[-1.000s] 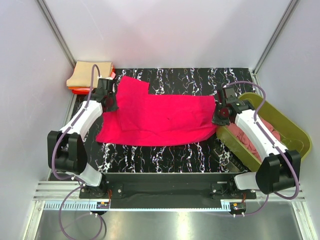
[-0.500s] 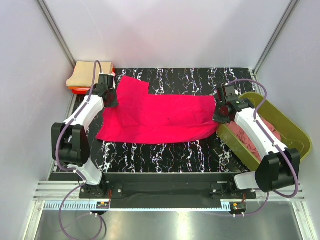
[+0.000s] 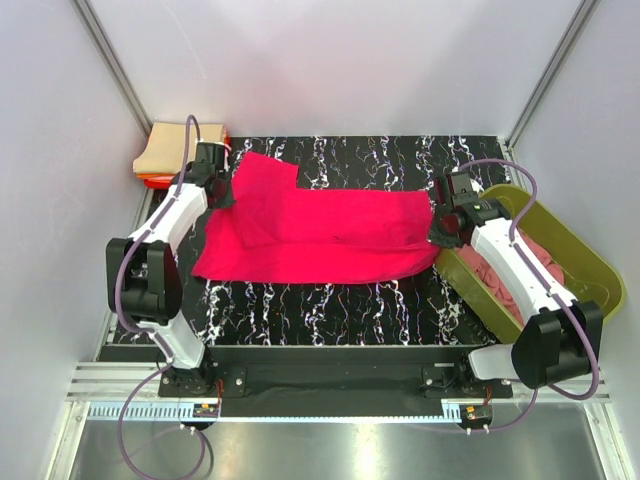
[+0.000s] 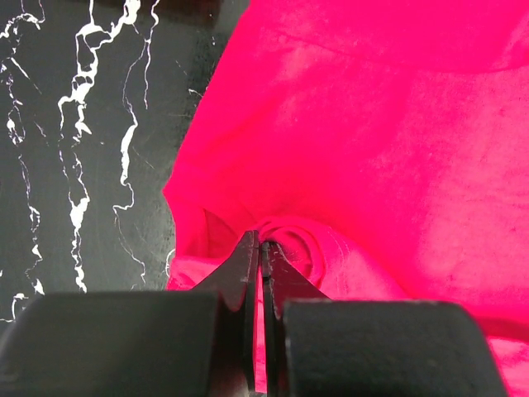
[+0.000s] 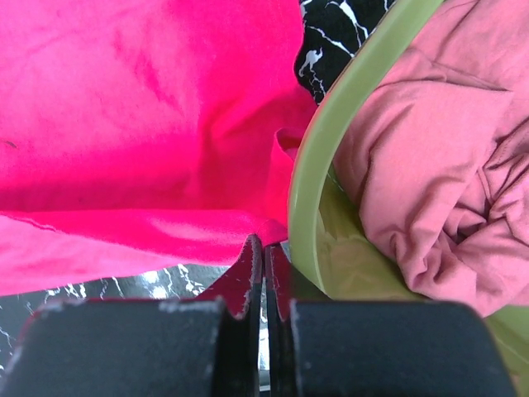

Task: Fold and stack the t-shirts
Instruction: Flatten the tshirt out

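The crimson-pink t-shirt (image 3: pixel 320 235) lies spread across the black marbled table, one fold lying over its left part. My left gripper (image 3: pixel 220 195) is shut on its far left edge, and in the left wrist view (image 4: pixel 263 244) cloth (image 4: pixel 372 124) shows bunched between the jaws. My right gripper (image 3: pixel 438 236) is shut on the shirt's right edge, right beside the tub rim; the right wrist view shows the tips (image 5: pixel 264 242) at the cloth (image 5: pixel 124 107). A dusty rose t-shirt (image 5: pixel 430 182) lies crumpled in the tub. A stack of folded shirts (image 3: pixel 168 152), tan on top and orange-red below, sits at the back left corner.
The olive-green plastic tub (image 3: pixel 590 260) stands at the table's right edge, its rim (image 5: pixel 326 165) almost touching my right fingers. White walls enclose the table on three sides. Bare marbled table (image 3: pixel 330 310) shows in front of the shirt.
My left gripper has moved a little toward the back left with the shirt's edge. The shirt is drawn flatter and straighter between the two grippers. The right gripper shifted only slightly.
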Robot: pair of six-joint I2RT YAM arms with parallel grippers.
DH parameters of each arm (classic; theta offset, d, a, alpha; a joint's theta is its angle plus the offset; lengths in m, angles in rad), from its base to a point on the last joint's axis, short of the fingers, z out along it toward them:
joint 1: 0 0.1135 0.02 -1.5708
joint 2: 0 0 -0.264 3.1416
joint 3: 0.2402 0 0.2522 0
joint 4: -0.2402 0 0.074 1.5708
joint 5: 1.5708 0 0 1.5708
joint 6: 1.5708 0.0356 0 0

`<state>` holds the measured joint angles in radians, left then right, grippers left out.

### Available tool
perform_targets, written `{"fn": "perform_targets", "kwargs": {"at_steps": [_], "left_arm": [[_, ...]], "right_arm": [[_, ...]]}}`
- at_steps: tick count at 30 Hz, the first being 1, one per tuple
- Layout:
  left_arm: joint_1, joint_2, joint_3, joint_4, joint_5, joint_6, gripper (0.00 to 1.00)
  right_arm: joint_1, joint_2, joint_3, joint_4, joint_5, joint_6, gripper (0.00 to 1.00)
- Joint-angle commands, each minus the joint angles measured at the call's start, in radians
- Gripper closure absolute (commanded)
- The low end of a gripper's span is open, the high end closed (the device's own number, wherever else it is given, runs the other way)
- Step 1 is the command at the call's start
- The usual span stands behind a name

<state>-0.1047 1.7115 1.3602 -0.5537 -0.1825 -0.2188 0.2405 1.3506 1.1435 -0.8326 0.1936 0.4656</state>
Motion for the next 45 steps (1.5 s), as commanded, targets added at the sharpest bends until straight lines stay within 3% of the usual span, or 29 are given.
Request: {"fn": "perform_targets", "kwargs": {"at_steps": [1, 7, 12, 15, 19, 24, 32, 39, 43, 45], "left_arm": [[0.005, -0.036, 0.034, 0.028, -0.008, -0.022, 1.00], [0.007, -0.211, 0.043, -0.023, -0.052, -0.013, 1.00], [0.007, -0.363, 0.238, -0.081, -0.041, -0.008, 1.00], [0.005, -0.449, 0.322, -0.084, -0.028, -0.014, 1.00], [0.005, -0.553, 0.356, -0.107, -0.009, -0.030, 1.00], [0.005, -0.714, 0.445, -0.150, -0.021, -0.047, 1.00], [0.000, -0.961, 0.570, -0.147, -0.093, -0.151, 1.00], [-0.015, -0.919, 0.544, -0.123, -0.158, -0.053, 1.00], [-0.024, -0.763, 0.525, -0.065, -0.196, 0.123, 1.00], [-0.024, -0.707, 0.533, -0.036, -0.300, 0.182, 1.00]], "right_arm": [[-0.023, -0.036, -0.013, -0.086, 0.054, -0.057, 1.00], [-0.020, -0.059, 0.050, -0.063, -0.108, -0.053, 1.00], [-0.021, -0.015, 0.245, -0.076, -0.215, -0.006, 1.00], [-0.021, -0.033, 0.301, -0.095, -0.168, 0.043, 1.00], [-0.021, -0.085, 0.335, -0.085, -0.219, 0.047, 1.00], [-0.021, -0.145, 0.455, -0.086, -0.482, -0.011, 1.00], [-0.021, -0.317, 0.630, -0.128, -0.575, 0.071, 1.00], [-0.021, -0.165, 0.763, -0.117, -0.582, 0.045, 1.00], [-0.021, 0.081, 0.924, -0.065, -0.631, 0.054, 1.00], [-0.018, 0.175, 1.002, -0.059, -0.643, 0.061, 1.00]]}}
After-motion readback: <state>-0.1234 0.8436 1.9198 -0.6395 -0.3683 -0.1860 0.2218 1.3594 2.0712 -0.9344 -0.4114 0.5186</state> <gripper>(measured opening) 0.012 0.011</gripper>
